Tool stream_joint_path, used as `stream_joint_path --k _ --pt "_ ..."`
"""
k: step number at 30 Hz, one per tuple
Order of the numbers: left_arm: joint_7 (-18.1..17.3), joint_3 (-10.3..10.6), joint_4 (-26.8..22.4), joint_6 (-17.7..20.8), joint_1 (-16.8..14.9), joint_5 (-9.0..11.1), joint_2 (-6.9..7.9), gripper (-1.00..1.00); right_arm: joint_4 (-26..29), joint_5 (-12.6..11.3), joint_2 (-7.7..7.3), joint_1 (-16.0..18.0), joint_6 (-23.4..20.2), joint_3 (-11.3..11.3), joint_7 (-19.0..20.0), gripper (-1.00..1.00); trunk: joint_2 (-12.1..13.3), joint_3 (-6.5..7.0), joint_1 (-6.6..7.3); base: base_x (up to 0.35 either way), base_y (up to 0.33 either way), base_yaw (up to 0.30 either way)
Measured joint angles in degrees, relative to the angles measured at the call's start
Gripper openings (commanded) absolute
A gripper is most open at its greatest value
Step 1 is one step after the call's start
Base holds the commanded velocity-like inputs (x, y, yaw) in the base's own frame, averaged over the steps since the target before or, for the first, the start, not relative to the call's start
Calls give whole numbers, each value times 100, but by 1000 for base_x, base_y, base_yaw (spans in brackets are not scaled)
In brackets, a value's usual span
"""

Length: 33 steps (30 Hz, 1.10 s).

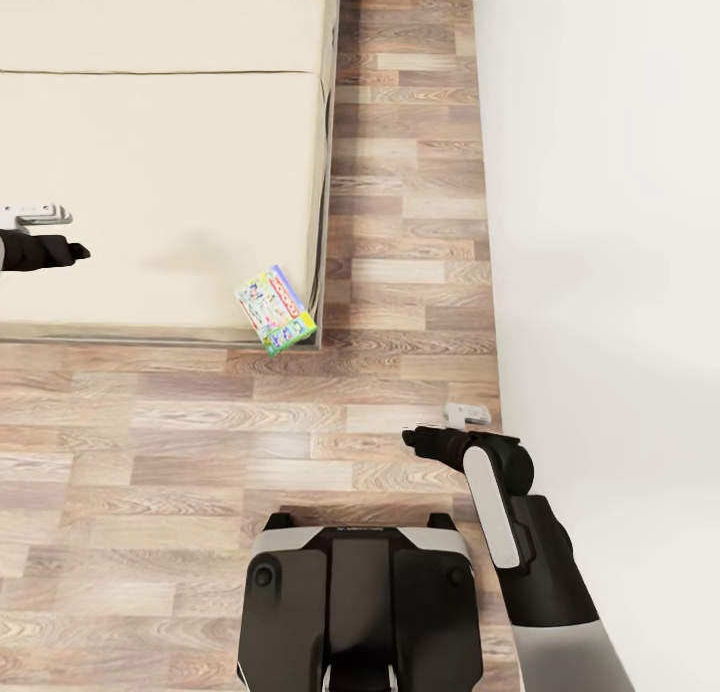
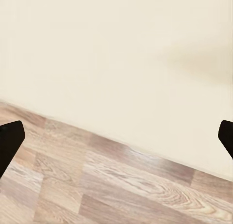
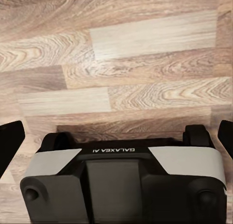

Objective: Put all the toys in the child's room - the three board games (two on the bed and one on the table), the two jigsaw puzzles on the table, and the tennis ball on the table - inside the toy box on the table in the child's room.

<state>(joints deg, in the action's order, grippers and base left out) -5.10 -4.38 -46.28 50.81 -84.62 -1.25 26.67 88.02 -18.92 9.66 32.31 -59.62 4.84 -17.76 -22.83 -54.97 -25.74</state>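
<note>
Beige mattress [image 1: 160,172] — flat printed board game [image 1: 274,309] at corner | both jaws apparently wide, empty

Matt, cloth-like beige mattress of the low bed [image 1: 160,172]; glossy printed card on the small green-topped board game box [image 1: 275,309]; grained brown wood-plank floor [image 1: 150,452] with slight sheen; smooth matt white wall [image 1: 600,222]; smooth black-and-grey plastic robot base [image 3: 126,180].

A home bedroom: a low beige bed [image 1: 160,152] on wood-plank floor [image 1: 400,222], plain white wall [image 1: 600,222] at right
</note>
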Motion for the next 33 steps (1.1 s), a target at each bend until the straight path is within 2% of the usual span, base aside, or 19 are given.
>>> stream_joint_path --k 6,9,14,23,33 --pt "3 0 10 -5 20 0 10 100 0 1 0 -286 1 -90 1 100 0 56 0 0 0 0" --pt "7 0 15 -20 118 0 21 100 0 2 -10 -432 0 -253 5 100 0 84 0 0 0 0" --pt "8 1 17 -36 191 0 27 100 0 -6 -21 -517 1 -403 11 100 0 131 0 0 0 0" --pt "9 1 16 -41 324 2 24 100 -2 -10 -20 -783 -7 -437 18 100 0 216 0 0 0 0" --pt "7 -8 17 -52 407 1 29 100 -3 -7 -11 -848 -11 -394 12 100 0 310 0 0 0 0"
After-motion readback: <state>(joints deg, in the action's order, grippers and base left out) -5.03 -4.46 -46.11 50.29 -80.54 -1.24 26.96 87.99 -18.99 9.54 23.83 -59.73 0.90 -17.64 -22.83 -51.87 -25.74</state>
